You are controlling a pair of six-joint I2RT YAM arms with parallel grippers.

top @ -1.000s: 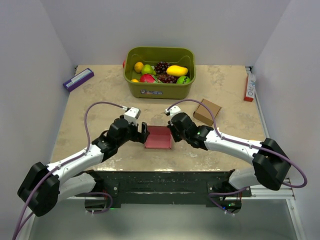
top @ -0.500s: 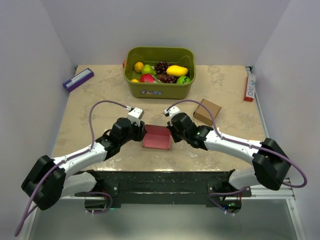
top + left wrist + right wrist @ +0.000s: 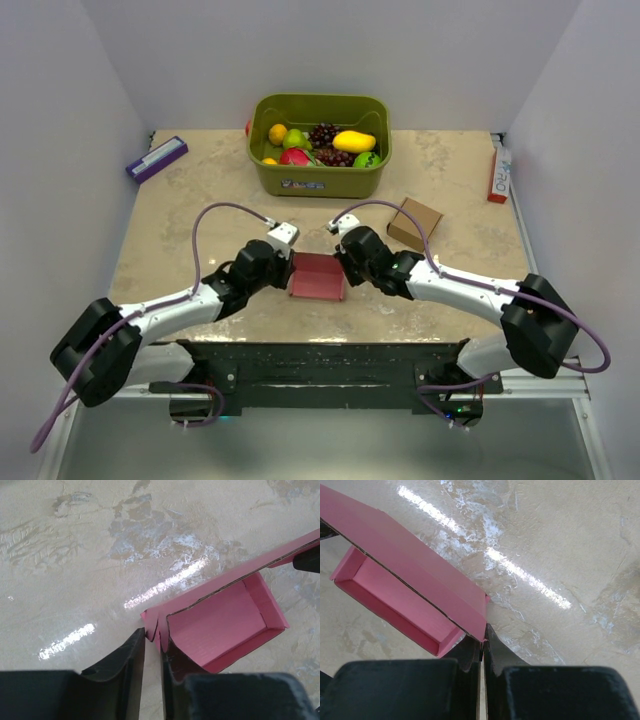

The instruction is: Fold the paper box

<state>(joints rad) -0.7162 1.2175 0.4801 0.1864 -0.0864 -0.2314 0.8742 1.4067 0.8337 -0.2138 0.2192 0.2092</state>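
Note:
The pink paper box (image 3: 317,276) lies on the table between both grippers as an open shallow tray with one long flap raised. In the left wrist view the paper box (image 3: 220,625) has its small corner flaps poking between the tips of my left gripper (image 3: 153,636). Those jaws stand narrow, with a slim gap still showing beside the card. My left gripper (image 3: 286,268) is at the box's left end. My right gripper (image 3: 483,630) is shut on the right corner of the paper box (image 3: 410,595), and it sits at the box's right end (image 3: 345,262).
A green bin (image 3: 262,172) full of toy fruit stands at the back centre. A small brown cardboard box (image 3: 414,224) lies just beyond the right arm. A purple box (image 3: 157,158) rests at the far left, and a red-and-white box (image 3: 498,172) at the far right edge.
My left gripper has moved right onto the box's left end and its jaws have narrowed from wide open to a slim gap. The right gripper has kept its hold.

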